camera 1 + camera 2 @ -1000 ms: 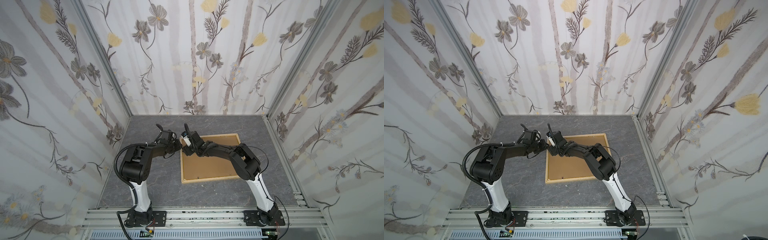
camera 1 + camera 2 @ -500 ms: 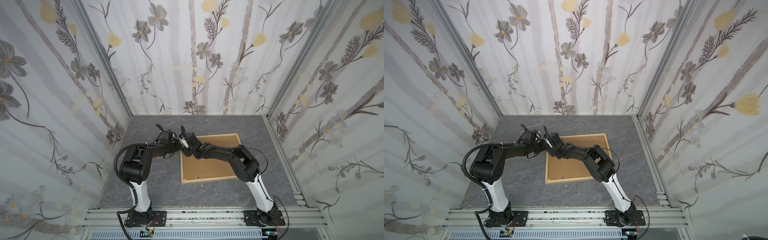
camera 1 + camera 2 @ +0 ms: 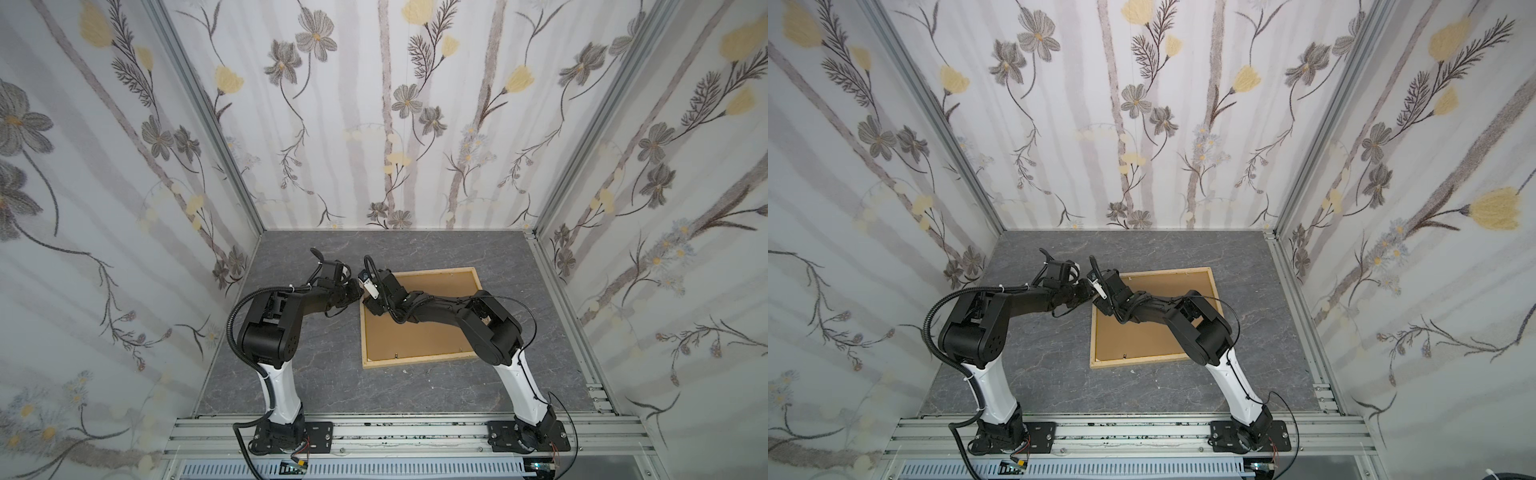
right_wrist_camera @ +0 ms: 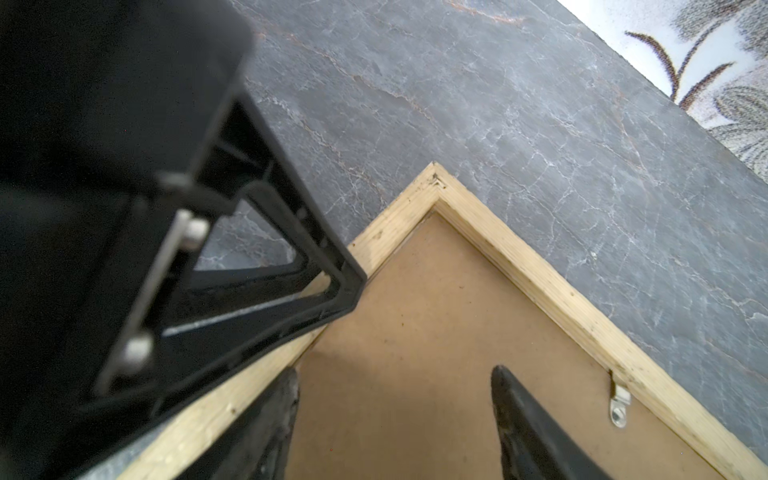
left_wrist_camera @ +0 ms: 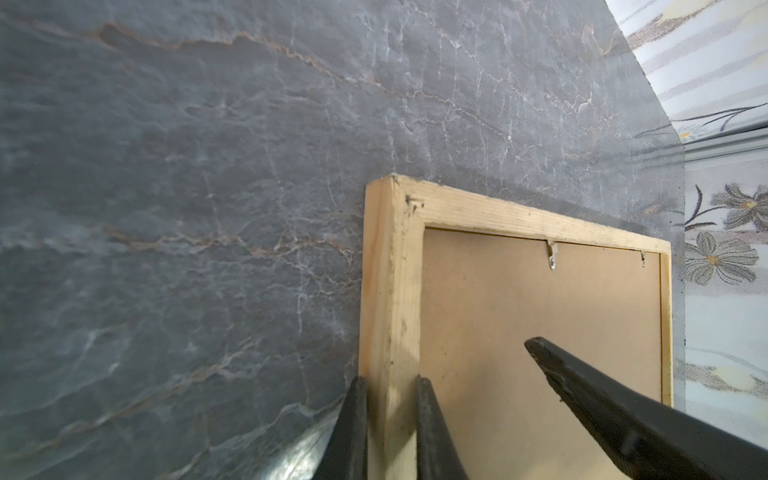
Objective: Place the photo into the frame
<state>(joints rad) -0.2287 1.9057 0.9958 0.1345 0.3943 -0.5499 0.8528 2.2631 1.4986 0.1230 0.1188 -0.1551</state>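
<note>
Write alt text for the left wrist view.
The left gripper is shut on one strip of the light natural-wood picture frame, lying back-up on the grey marbled table. The brown fibreboard backing panel fills it; one black fingertip of the right gripper reaches over the panel.

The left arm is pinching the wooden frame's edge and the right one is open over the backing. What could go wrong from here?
1. The left gripper clamps only one thin strip of the frame near a corner; lifting from there could let it pivot or slip.
2. The right gripper, jaws open over the backing panel, sits right beside the left one; they could collide.
3. A metal tab appears to overlap the panel, so prying might jam.
</note>
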